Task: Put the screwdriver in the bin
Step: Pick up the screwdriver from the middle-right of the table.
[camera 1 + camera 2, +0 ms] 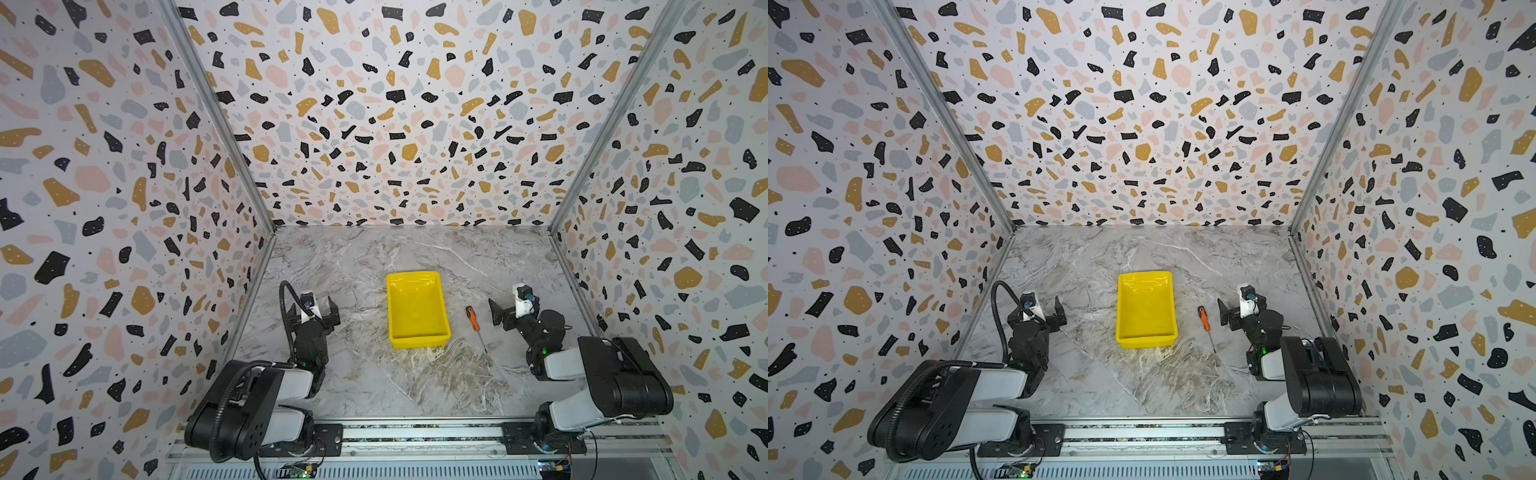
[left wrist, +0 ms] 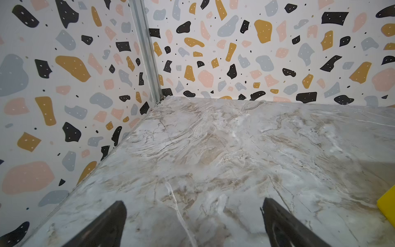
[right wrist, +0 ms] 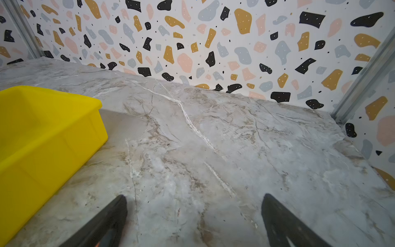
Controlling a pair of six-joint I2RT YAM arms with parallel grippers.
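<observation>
The task stands at its opening step, the approach: nothing is grasped. The screwdriver [image 1: 475, 323] lies flat on the table [image 1: 374, 374], outside the bin [image 1: 415, 309] and near its right side, between it and the right end effector [image 1: 500, 316]. The handle points toward the far wall and the shaft tip toward the robot. The bin is empty. The right end effector is just beside the handle, with its jaws spread wide and nothing between them; its wrist view shows only bare table between the fingers [image 3: 119, 205]. The left end effector [image 1: 312, 306] rests well apart on the other side of the bin, its jaws also spread and empty. The right arm is judged the one to use. The next move calls for bringing its jaws over the handle, set across the handle's axis, lowering until they straddle it, and closing. The thin shaft is a poor grip point, so the handle is preferred.
</observation>
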